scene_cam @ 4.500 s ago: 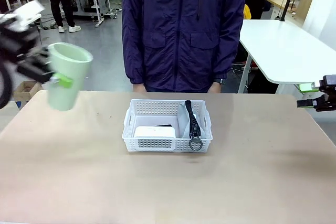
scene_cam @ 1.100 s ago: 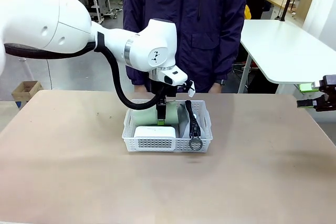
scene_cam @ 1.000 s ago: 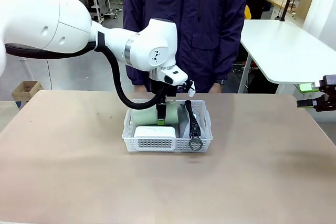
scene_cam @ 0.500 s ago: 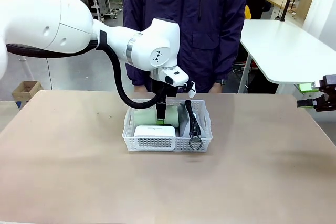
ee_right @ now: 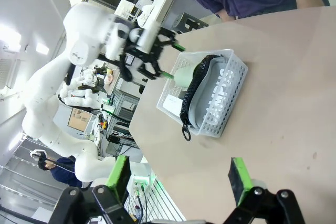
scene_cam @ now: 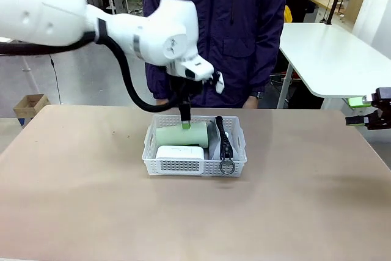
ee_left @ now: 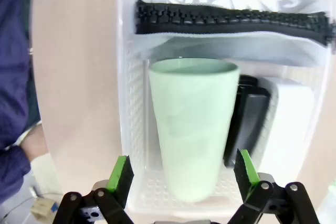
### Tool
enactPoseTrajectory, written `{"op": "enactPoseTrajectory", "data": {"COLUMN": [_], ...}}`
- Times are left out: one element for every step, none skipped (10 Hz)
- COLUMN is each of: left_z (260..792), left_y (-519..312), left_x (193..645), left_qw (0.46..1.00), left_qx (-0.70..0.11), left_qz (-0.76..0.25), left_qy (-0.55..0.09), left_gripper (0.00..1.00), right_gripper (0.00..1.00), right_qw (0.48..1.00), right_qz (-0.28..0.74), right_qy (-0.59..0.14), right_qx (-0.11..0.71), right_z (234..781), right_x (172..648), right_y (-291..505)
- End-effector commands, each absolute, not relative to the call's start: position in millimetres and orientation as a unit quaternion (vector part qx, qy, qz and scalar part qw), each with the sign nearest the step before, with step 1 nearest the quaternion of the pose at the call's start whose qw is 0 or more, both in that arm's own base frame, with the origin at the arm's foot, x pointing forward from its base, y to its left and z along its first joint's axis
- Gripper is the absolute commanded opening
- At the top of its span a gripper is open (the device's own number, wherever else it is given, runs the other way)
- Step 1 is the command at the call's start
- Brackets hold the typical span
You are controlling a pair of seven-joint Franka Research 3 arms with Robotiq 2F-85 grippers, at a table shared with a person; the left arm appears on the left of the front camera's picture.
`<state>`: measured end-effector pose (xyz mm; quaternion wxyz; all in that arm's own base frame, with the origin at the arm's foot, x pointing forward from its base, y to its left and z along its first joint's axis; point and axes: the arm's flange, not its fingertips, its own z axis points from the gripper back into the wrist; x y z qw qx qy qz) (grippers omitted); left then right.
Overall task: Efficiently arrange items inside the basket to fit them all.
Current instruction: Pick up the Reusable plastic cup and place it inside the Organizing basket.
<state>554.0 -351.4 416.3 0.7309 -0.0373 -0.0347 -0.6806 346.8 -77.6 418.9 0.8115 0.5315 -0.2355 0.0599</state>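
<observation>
The white basket (scene_cam: 195,164) stands mid-table. A pale green cup (scene_cam: 180,134) lies on its side in the basket's back left. In front of the cup sits a white rounded box (scene_cam: 179,152). A grey pouch (scene_cam: 214,143) with a black strap (scene_cam: 225,140) and metal ring (scene_cam: 227,167) fills the right side. My left gripper (scene_cam: 185,118) hangs open just above the cup, touching nothing. From the left wrist, the cup (ee_left: 191,129) lies between the open fingers (ee_left: 120,172), beside the black stapler (ee_left: 247,121), the box (ee_left: 291,124) and the pouch (ee_left: 226,45). My right gripper (scene_cam: 365,118) stands open at the table's right edge.
A person in a dark blue jacket (scene_cam: 214,35) stands at the far edge right behind the basket. The right wrist view takes in the basket (ee_right: 223,106) and the left arm (ee_right: 94,40) from afar. Bare tabletop (scene_cam: 195,218) surrounds the basket.
The left gripper has let go of the cup and risen straight up out of the basket. The cup stays lying inside. The right arm has not moved.
</observation>
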Motion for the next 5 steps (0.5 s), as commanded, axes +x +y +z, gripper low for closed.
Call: {"op": "enactPoseTrajectory", "data": {"left_z": [445.3, 457.1, 467.3, 473.2, 471.0], "left_y": [-293.7, -264.6, -224.8, -176.1, -111.2], "left_x": [509.9, 496.6, 485.1, 477.5, 471.2], "left_qw": [0.716, 0.722, 0.730, 0.738, 0.770], "left_qx": [-0.116, -0.143, -0.184, -0.246, -0.318], "left_qz": [-0.686, -0.674, -0.653, -0.618, -0.523], "left_qy": [-0.062, -0.067, -0.081, -0.114, -0.178], "left_gripper": [1.00, 1.00, 1.00, 1.00, 1.00], "right_gripper": [1.00, 1.00, 1.00, 1.00, 1.00], "right_qw": [0.812, 0.812, 0.812, 0.812, 0.812], "right_qz": [0.065, 0.065, 0.065, 0.065, 0.065], "right_qy": [-0.234, -0.234, -0.234, -0.234, -0.234], "right_qx": [0.530, 0.530, 0.530, 0.530, 0.530], "right_z": [419.2, 419.2, 419.2, 419.2, 419.2], "right_x": [344.5, 344.5, 344.5, 344.5, 344.5], "right_y": [-78.9, -78.9, -78.9, -78.9, -78.9]}}
